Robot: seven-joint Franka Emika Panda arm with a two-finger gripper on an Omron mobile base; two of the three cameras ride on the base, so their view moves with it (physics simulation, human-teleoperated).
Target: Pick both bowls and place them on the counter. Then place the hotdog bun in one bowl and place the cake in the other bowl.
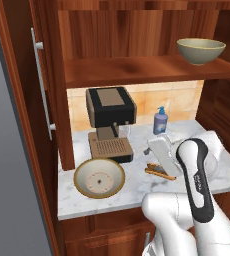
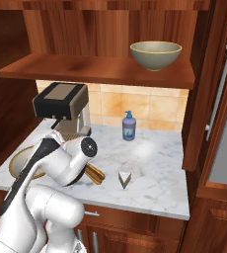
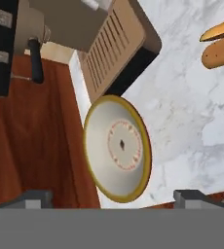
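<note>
A: Where are the bowls?

B: The wide, shallow cream-grey bowl with a tan rim [image 1: 99, 178] sits on the white grey-veined marble counter [image 1: 132, 187], lower left of the left base view, just before the black-and-tan coffee machine [image 1: 110, 122]. The deeper olive-tan bowl [image 1: 201, 50] rests on the reddish wooden shelf [image 1: 137, 70], upper right.

A: The food?

B: The long orange-brown hotdog bun [image 3: 220, 44] lies at the hand view's upper right. The small striped cake slice [image 2: 125, 180] is at the right base view's centre, below a blue soap bottle [image 2: 129, 126].

A: The pincer?

B: The two-finger gripper [image 3: 113, 197] is spread wide, empty, to the right of the shallow bowl.
</note>
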